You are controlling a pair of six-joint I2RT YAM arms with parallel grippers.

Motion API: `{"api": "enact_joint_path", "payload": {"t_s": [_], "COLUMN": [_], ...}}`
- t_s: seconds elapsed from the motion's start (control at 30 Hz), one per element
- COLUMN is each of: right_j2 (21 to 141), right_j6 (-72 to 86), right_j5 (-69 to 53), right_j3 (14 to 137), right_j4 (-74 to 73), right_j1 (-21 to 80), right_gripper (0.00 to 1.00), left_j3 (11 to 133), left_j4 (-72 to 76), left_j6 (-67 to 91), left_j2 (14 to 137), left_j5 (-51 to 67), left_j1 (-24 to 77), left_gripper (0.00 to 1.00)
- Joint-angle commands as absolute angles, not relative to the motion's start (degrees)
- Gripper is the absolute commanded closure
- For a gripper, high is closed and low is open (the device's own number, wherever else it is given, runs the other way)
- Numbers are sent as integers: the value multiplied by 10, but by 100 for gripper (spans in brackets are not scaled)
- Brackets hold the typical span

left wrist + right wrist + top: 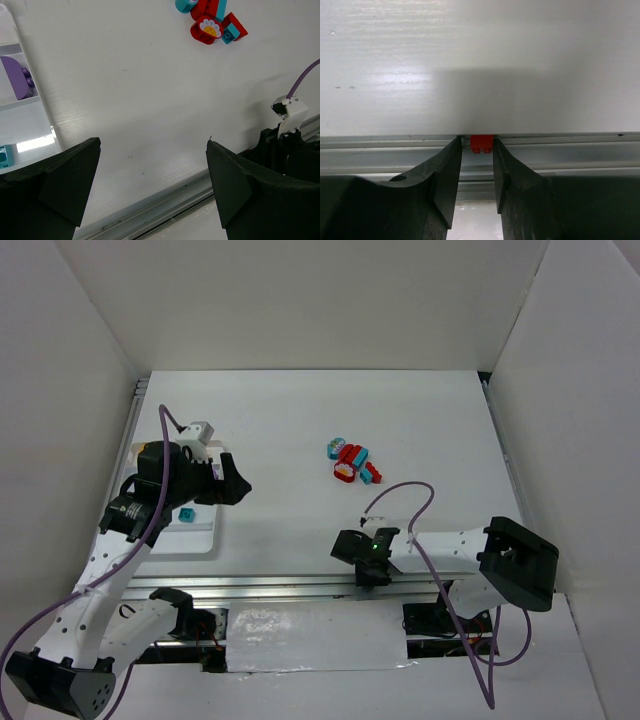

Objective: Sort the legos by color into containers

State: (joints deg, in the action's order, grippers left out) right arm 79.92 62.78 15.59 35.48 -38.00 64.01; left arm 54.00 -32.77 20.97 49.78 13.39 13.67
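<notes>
Your left tool (153, 144) hangs above the worktop (300, 420) close to the left edge, just beside the right wall of the white tray (195, 538). Its jaws stand wide apart and there is nothing between them. The tray lies along the left edge, and your left arm covers a part of it in the top view. In the part you can see from the left wrist, a purple brick (14, 77) lies in one compartment and a teal brick (5, 155) in another compartment, closer to the near edge. The loose legos (352, 462) are together in one small cluster about the middle of the worktop, a little toward the right edge. They are red and teal pieces touching each other (one is a rounded red brick with a flower print (207, 29) on top). Your right tool (477, 145) is at the near edge, over the metal rail (570, 155) that runs along it. The jaws are drawn close, with only a narrow gap, and a small red brick (481, 142) sits between the fingertips. It is not pinched yet.
</notes>
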Motion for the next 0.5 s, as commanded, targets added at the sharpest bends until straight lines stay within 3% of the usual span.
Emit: {"api": "enact_joint_path", "payload": {"t_s": [0.0,0.03,0.07,0.13,0.33,0.47], "right_j2": [806,805,805,808,798,774], "right_j6": [635,634,633,632,619,621], "right_j5": [181,181,182,185,185,203], "right_j3": [353,353,353,356,376,447], "right_j4": [-373,-371,-371,-372,-377,-431], "right_j1": [635,635,635,635,644,678], "right_gripper": [64,66,85,100,100,100], "left_j3": [541,541,541,541,544,546], "left_j4": [-308,-308,-308,-308,-311,-326], "left_j6": [197,197,198,197,200,224], "left_j2": [496,495,495,496,491,473], "left_j5": [144,145,145,146,122,26], "left_j1": [141,141,141,141,141,141], "left_gripper": [0,0,0,1,1,1]}}
